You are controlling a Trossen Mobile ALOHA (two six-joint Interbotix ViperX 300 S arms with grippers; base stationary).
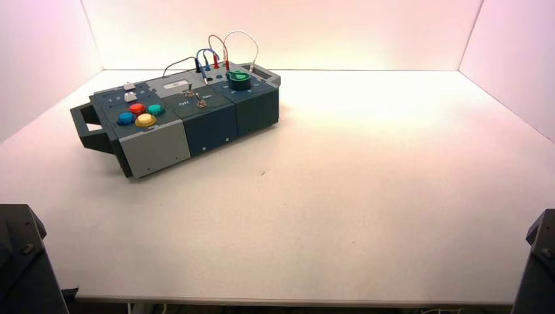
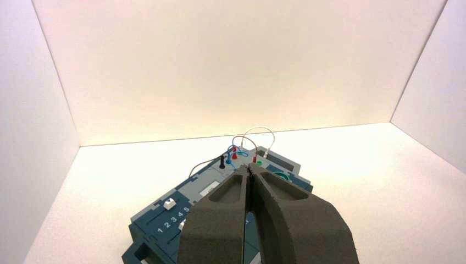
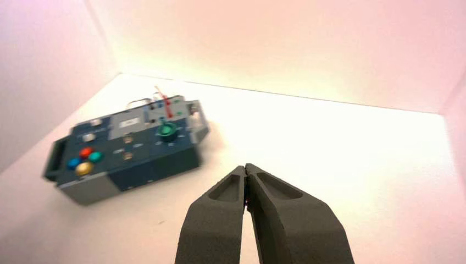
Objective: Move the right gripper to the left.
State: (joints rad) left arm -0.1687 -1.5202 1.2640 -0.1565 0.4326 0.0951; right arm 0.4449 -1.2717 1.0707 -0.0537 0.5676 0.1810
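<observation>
My right gripper (image 3: 245, 168) is shut and empty, held over the bare white table well to the right of the box (image 3: 132, 148). In the high view only a dark part of the right arm (image 1: 538, 261) shows at the bottom right corner. My left gripper (image 2: 250, 168) is shut and empty, parked near the box (image 2: 220, 209), looking along it toward the wires (image 2: 250, 140). The left arm (image 1: 23, 261) shows at the bottom left corner. The box (image 1: 180, 121) stands at the table's far left, turned at an angle.
The box bears blue, red, green and yellow buttons (image 1: 139, 114), two toggle switches (image 1: 196, 98), a green knob (image 1: 239, 80) and looped wires (image 1: 222, 52). White walls close in the table at the back and on both sides.
</observation>
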